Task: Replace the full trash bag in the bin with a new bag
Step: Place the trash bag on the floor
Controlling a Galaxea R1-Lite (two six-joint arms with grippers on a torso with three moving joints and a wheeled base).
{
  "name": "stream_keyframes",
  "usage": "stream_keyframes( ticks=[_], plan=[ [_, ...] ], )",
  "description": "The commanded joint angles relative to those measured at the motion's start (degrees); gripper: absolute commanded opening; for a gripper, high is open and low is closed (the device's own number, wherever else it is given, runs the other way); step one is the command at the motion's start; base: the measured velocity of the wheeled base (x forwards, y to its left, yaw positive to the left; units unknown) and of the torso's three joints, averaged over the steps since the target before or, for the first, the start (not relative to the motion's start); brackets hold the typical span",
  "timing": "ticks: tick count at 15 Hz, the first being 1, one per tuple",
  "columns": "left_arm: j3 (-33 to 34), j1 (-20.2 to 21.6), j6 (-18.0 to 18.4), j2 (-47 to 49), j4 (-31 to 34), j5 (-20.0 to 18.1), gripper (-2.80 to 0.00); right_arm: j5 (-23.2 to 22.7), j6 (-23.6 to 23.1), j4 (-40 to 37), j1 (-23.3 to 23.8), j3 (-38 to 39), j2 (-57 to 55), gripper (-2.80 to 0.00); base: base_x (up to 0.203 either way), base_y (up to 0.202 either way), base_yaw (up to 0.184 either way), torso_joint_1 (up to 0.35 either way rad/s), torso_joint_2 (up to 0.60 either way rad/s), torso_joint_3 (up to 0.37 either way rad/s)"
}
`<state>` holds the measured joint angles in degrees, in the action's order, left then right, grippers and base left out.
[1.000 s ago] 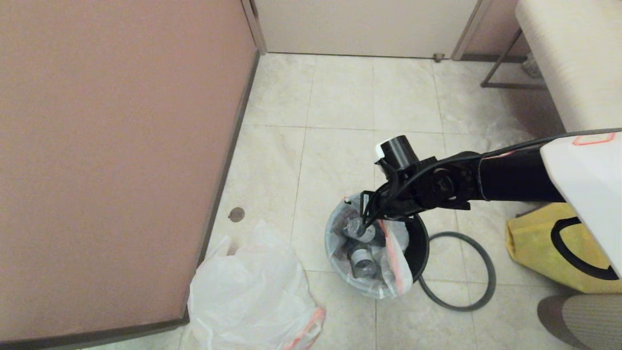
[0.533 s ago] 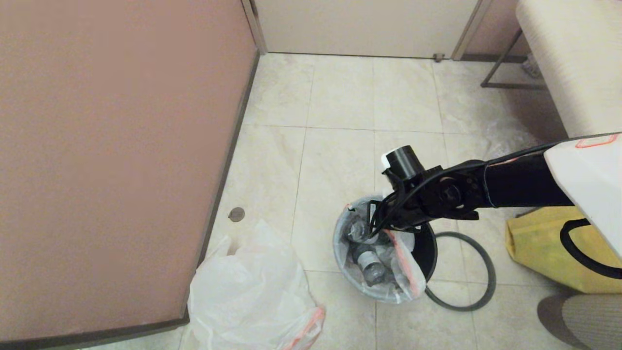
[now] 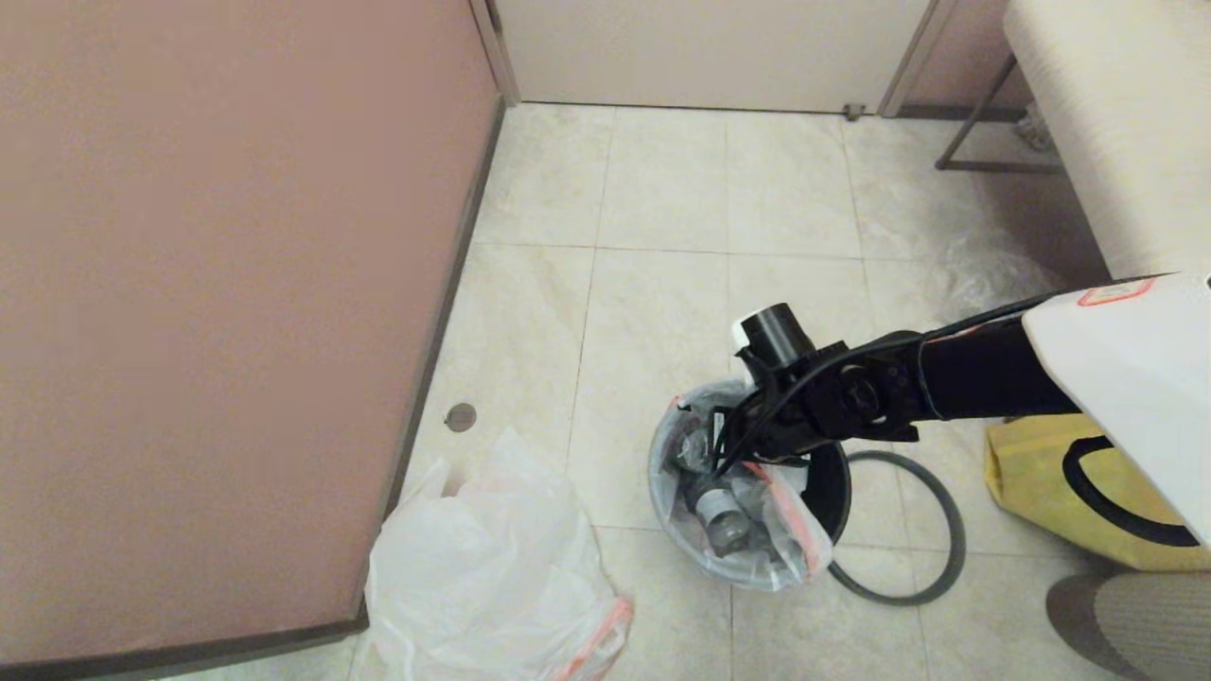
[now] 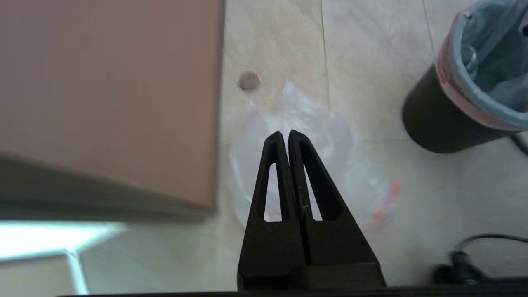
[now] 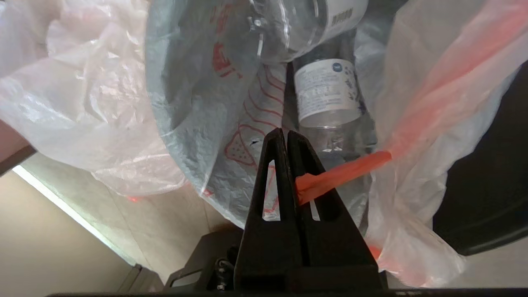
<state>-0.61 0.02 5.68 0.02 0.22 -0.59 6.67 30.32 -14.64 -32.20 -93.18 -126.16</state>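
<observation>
Full trash bag (image 3: 747, 511) is being kept in the bin (image 3: 828, 482) on the tiled floor (image 3: 662, 284), its orange drawstring band (image 5: 342, 173) being pinched between the closed fingers of the right gripper (image 5: 287, 134). Nothing is being held by the left gripper (image 4: 284, 134), its fingers pressed together above the new bag (image 3: 482, 567).

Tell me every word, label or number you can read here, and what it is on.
No text is legible anywhere.
Bottle label: small print and a round logo, too small to read.
Second bottle's label: a barcode, digits unreadable.
The full trash bag: orange-red printed lines and shapes, no readable words.
Sticker on the right arm: blurred.
</observation>
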Motion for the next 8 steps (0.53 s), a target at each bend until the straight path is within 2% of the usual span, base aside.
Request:
stream_keyframes(
  ticks=[1,3,4,7,8],
  plan=[
    [-2.7,0.1,1.6,1.1,-0.1,-0.2,-2.80,0.2,0.1,-0.1,-0.1,0.6,-0.1,-2.80,0.000,0.000,0.000,0.000,0.00,0.000],
    [-10.7,0.1,2.1,8.6,0.0,-1.5,-2.80,0.3,0.2,0.0,0.0,0.7,0.2,-2.80,0.000,0.000,0.000,0.000,0.00,0.000],
    [-14.9,0.1,3.0,15.1,0.0,-3.8,-2.80,0.3,0.2,0.0,0.0,0.7,0.1,-2.80,0.000,0.000,0.000,0.000,0.00,0.000],
    [-25.2,-0.6,8.6,34.6,0.0,-11.1,-2.80,0.1,0.1,0.1,0.0,0.7,-0.1,-2.80,0.000,0.000,0.000,0.000,0.00,0.000],
    [-28.2,-2.7,10.3,40.9,0.1,-12.2,-2.80,0.0,0.1,0.1,0.1,0.6,-0.4,-2.80,0.000,0.000,0.000,0.000,0.00,0.000]
  ],
)
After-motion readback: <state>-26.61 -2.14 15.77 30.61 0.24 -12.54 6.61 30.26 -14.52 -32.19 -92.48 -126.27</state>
